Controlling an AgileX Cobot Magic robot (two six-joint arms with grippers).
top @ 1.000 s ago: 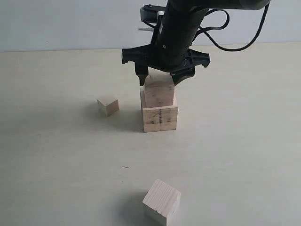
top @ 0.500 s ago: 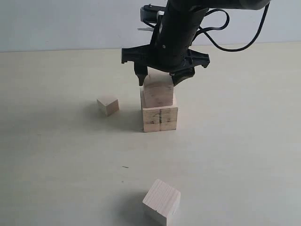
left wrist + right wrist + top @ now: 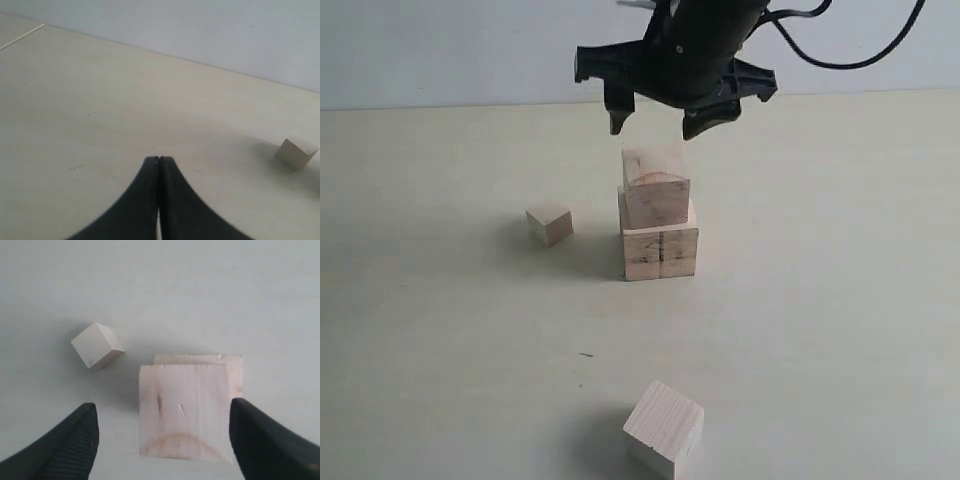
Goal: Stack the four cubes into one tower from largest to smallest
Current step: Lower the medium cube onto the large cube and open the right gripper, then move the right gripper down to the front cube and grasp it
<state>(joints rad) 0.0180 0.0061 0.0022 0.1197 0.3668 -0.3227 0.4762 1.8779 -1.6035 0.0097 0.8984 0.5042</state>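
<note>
Raised since a second ago: right end effector (image 3: 655, 128) hangs clear above second cube (image 3: 656, 190), jaws wide, empty. Second cube sits flat on largest cube (image 3: 660, 252), edges roughly parallel; largest's dark seam upright, facing camera. Smallest cube (image 3: 550, 223) near, left of largest. Third cube (image 3: 663, 428) well apart in front, turned corner-on. Left end effector (image 3: 159, 165) pinched shut, empty, over desk (image 3: 820, 300).

So the tool (image 3: 162, 412) is spread wide with nothing in it. A cube (image 3: 185, 410) sits below the gap between its fingers (image 3: 75, 445), touching neither. It's stacked on a bigger cube (image 3: 236, 371), whose edge peeks out on two sides. A small cube (image 3: 97, 345) sits on the counter (image 3: 200, 290) out past one finger, apart from the stack.
</note>
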